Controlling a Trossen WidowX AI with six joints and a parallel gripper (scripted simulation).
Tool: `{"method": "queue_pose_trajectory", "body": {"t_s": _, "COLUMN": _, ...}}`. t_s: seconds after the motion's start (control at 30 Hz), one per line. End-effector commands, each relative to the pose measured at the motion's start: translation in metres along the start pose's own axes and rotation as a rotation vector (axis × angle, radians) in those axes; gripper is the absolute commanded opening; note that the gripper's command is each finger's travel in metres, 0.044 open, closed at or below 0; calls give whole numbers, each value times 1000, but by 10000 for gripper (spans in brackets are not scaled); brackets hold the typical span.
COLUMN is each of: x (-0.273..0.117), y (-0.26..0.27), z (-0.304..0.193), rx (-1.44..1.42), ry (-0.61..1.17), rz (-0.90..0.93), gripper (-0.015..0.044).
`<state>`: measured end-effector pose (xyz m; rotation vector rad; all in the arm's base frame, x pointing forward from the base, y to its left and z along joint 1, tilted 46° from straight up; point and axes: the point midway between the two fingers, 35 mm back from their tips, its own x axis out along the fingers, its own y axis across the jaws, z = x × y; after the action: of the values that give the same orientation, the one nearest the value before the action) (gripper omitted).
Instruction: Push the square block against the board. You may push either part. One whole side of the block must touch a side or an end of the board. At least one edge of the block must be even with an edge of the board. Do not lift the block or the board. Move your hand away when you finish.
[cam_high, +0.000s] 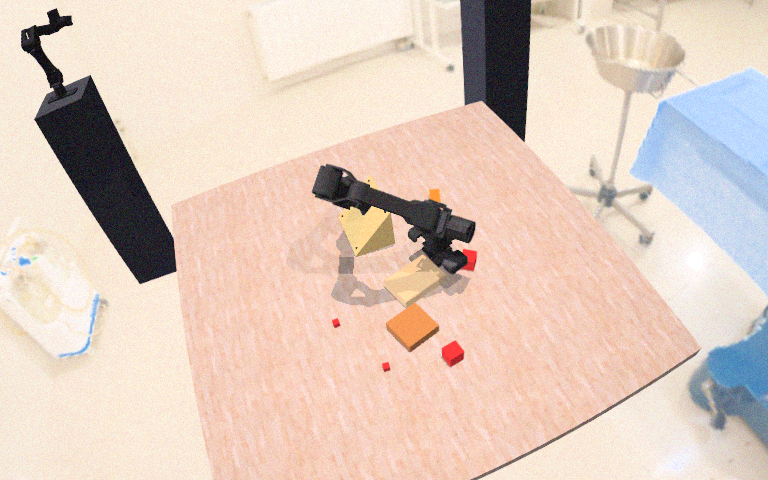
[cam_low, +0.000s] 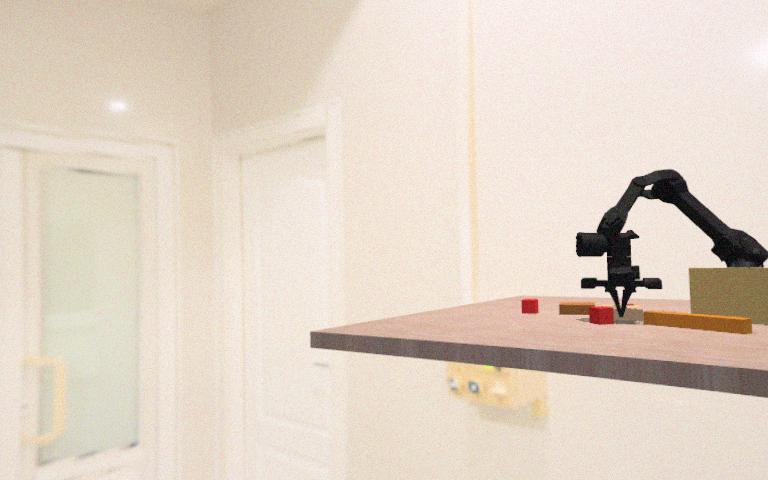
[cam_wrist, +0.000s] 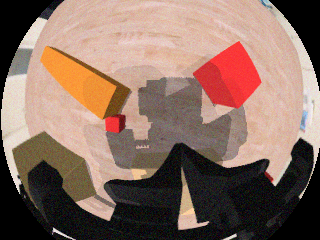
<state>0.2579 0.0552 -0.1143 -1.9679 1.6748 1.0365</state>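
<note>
The square block (cam_high: 412, 326) (cam_low: 576, 309) is orange and lies flat. The board (cam_high: 412, 283) (cam_low: 636, 314) is pale wood and lies flat behind it. One corner of the block is close to the board's near corner; whether they touch is not clear, and no whole side of the block lies along the board. My gripper (cam_low: 621, 314) (cam_wrist: 178, 146) is shut and empty, with its tips low near the table at the board's far right end. The top view hides the tips behind the gripper body, so contact with the board cannot be told.
A red cube (cam_high: 470, 259) (cam_low: 601, 315) (cam_wrist: 230, 77) is beside the gripper. An orange bar (cam_high: 434, 195) (cam_low: 697, 322) (cam_wrist: 80, 80) and a tan wedge (cam_high: 368, 229) (cam_low: 730, 294) are behind. Another red cube (cam_high: 453, 353) (cam_low: 529, 306) and small red cubes (cam_high: 335, 322) (cam_high: 386, 366) surround the block.
</note>
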Motion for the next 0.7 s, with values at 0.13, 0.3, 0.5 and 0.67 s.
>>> {"method": "queue_pose_trajectory", "body": {"t_s": 0.13, "x": 1, "y": 0, "z": -10, "rx": -3, "ry": 11, "rz": 2, "gripper": 0}}
{"method": "queue_pose_trajectory", "body": {"t_s": 0.3, "x": 1, "y": 0, "z": -15, "rx": -3, "ry": 11, "rz": 1, "gripper": 0}}
{"method": "queue_pose_trajectory", "body": {"t_s": 0.5, "x": 1, "y": 0, "z": -21, "rx": -3, "ry": 11, "rz": 1, "gripper": 0}}
{"method": "queue_pose_trajectory", "body": {"t_s": 0.67, "x": 1, "y": 0, "z": -26, "rx": -3, "ry": 11, "rz": 2, "gripper": 0}}
